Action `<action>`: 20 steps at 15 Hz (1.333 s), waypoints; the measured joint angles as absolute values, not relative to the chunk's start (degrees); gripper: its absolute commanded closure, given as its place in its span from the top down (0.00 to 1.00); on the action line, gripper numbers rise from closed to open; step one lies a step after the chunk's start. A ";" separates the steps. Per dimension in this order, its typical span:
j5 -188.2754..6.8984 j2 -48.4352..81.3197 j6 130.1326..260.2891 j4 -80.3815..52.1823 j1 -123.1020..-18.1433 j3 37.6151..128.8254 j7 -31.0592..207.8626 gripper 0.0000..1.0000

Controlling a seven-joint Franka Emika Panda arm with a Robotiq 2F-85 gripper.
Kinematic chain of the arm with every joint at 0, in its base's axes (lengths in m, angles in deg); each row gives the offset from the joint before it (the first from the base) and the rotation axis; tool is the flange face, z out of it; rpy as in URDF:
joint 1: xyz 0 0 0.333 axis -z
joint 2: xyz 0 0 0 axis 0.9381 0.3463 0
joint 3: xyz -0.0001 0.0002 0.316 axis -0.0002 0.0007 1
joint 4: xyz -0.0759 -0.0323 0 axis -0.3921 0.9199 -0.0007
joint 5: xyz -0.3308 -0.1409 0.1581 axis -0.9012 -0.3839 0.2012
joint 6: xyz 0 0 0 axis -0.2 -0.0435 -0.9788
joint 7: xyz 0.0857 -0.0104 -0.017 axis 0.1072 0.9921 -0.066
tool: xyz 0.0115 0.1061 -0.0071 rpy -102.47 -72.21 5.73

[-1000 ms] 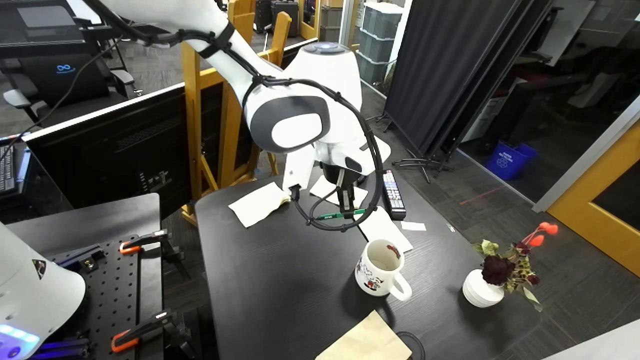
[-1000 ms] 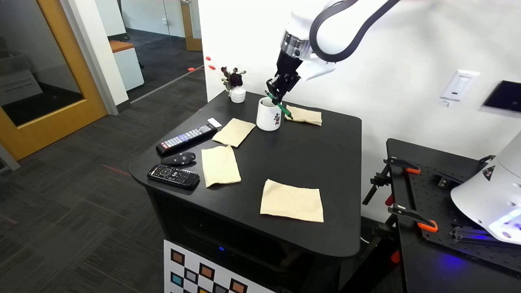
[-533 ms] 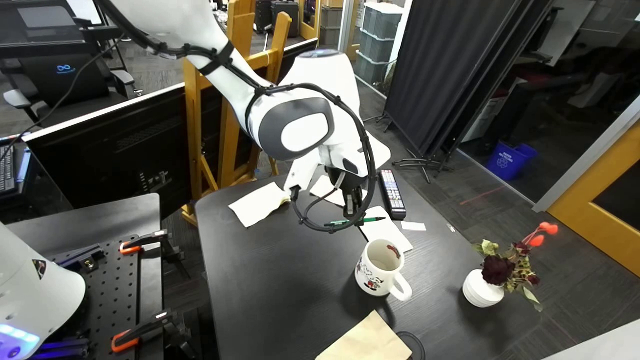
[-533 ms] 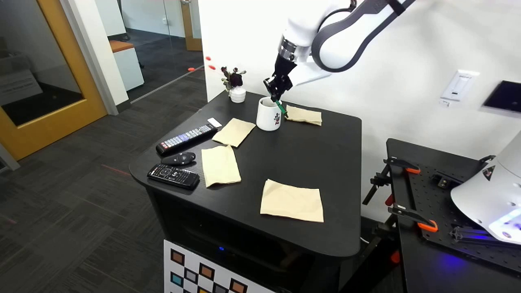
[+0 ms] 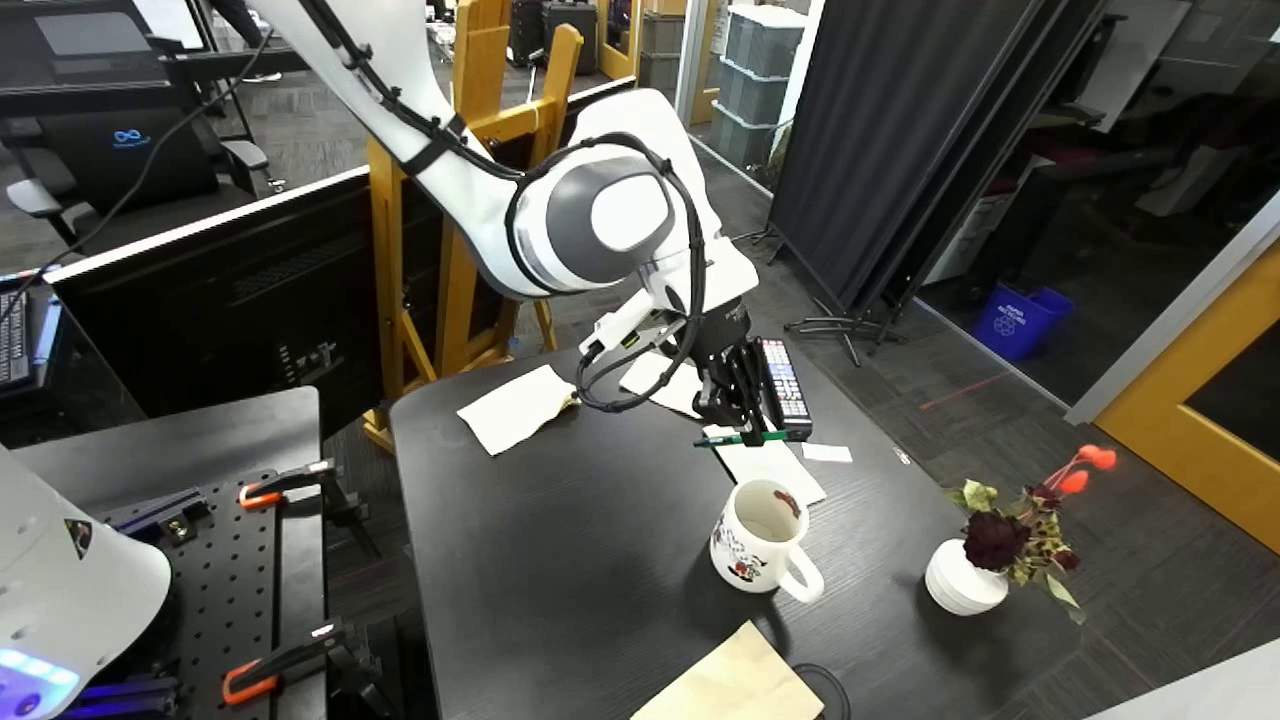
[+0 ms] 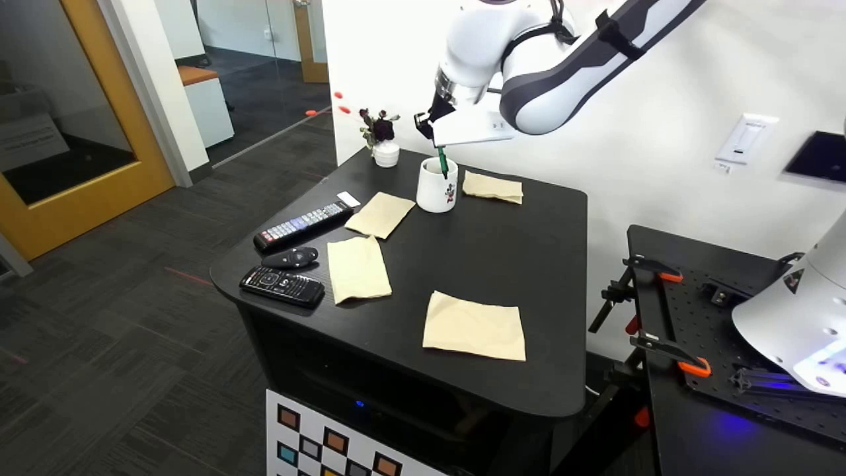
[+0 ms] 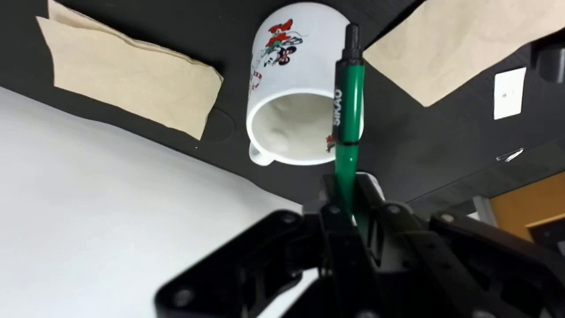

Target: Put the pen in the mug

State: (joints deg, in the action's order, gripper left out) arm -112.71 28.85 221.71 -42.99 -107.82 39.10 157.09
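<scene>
The green pen (image 5: 775,436) is held between the fingertips of my gripper (image 5: 752,436), above the table and apart from the mug. In the wrist view, the pen (image 7: 351,101) points away from the shut fingertips (image 7: 347,187) and overlaps the right side of the mug's opening. The white mug (image 5: 745,545) stands upright with its handle at the side. It also shows in the wrist view (image 7: 309,57). In an exterior view, the pen (image 6: 442,162) is steep and its lower end overlaps the front of the mug (image 6: 433,192); a white arm part hides some of the gripper.
A white vase with flowers (image 5: 965,580) stands near the mug. Folded tan napkins (image 6: 380,215) lie around it. A long black remote (image 5: 787,385), two smaller remotes (image 6: 283,285) and a small white card (image 5: 827,453) lie on the table. A wall (image 6: 661,132) borders the table.
The arm has turned and tilted, carrying the pen rightward in an exterior view. In the other view the pen has shifted left and become steeper over the mug. The mug has not moved.
</scene>
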 measured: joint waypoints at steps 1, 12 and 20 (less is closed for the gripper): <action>-114.37 30.09 221.18 -42.59 -110.04 37.03 161.49 0.03; -117.52 42.43 209.13 -38.61 -118.93 26.94 184.89 0.03; -119.28 50.05 207.60 -33.72 -117.89 24.95 190.16 0.03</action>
State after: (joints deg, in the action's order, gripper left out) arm -119.28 50.05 207.60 -33.72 -117.89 24.95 190.16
